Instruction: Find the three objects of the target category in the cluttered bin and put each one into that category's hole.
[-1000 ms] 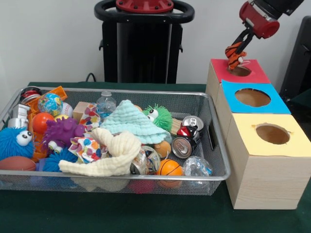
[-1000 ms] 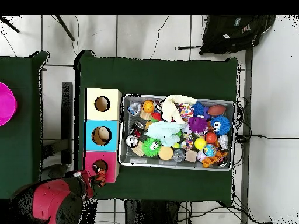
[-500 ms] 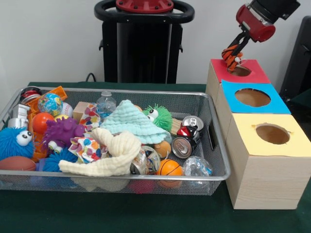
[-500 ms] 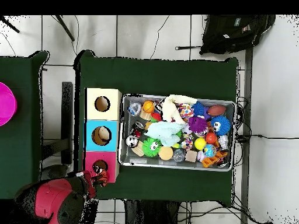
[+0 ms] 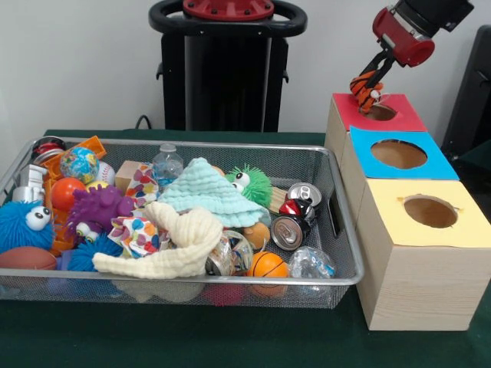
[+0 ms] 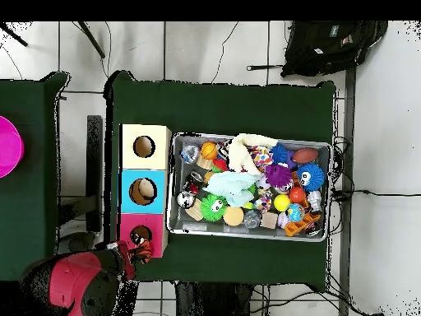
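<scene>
Gripper [image 5: 370, 80] holds striped toy [image 5: 365, 90] above red hole [image 5: 381, 112].

red hole [image 5: 380, 112]: partly blocked, striped toy [image 5: 367, 87] in gripper [image 5: 367, 85] at its left rim
blue hole [image 5: 398, 153]: open above
yellow hole [image 5: 430, 211]: open above
bin [image 5: 337, 230], lower left: packed with clutter, no bare floor

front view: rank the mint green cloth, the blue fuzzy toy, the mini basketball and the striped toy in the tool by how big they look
1. Mint green cloth
2. Blue fuzzy toy
3. Mini basketball and striped toy look about alike; the striped toy sits farther from the camera, so no ranking between them.
</scene>
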